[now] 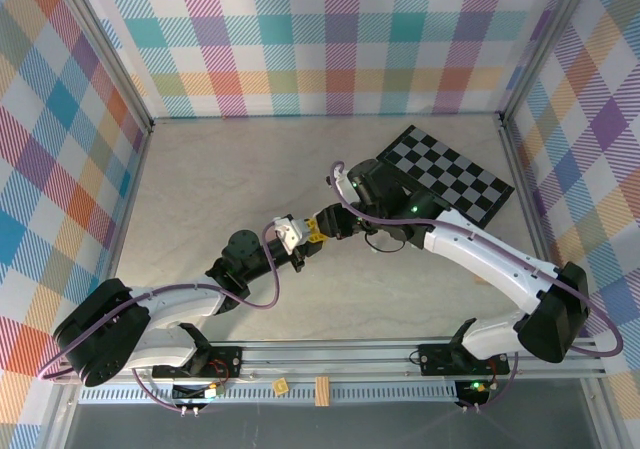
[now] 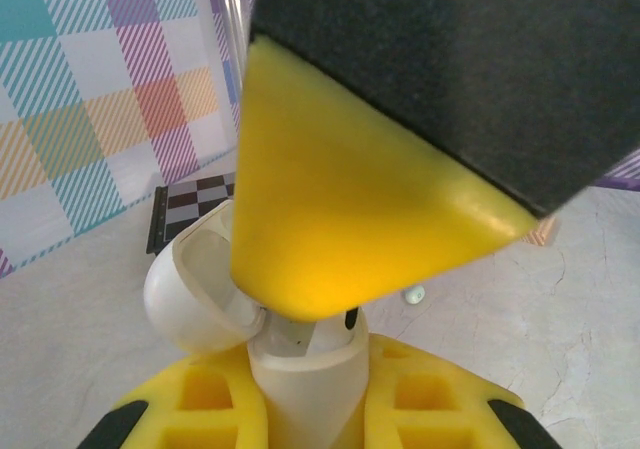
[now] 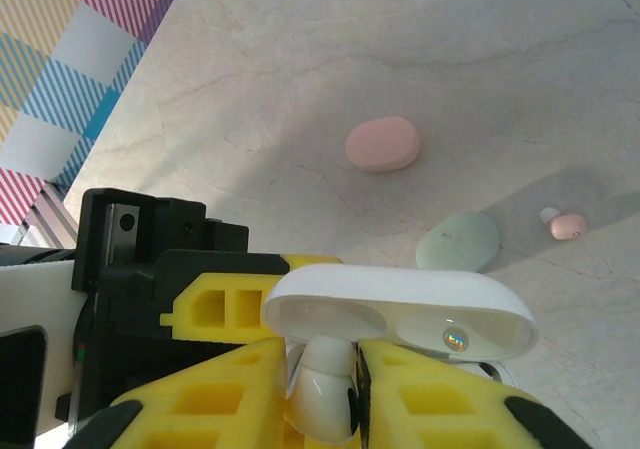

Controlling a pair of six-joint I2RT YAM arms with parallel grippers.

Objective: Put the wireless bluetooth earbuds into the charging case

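White charging case (image 2: 300, 384), lid open, is clamped in your left gripper (image 2: 308, 414) over the table's (image 1: 200, 169) middle. Your right gripper (image 3: 322, 359) pinches a white earbud (image 3: 325, 394) at its mouth; its yellow finger (image 2: 340, 219) blocks your left wrist view. Beside them on the table lie a pink case (image 3: 382, 144), a mint case (image 3: 458, 241) and a pink earbud (image 3: 567, 226).

Checkerboard (image 1: 447, 172): lay flat by the table's far right corner, turned askew
Table (image 1: 220, 189): pale, marbled, faintly veined
Walls (image 1: 330, 39): pastel plaid on three sides
Wooden block (image 1: 322, 390): stood on the near-edge rail (image 1: 360, 355)
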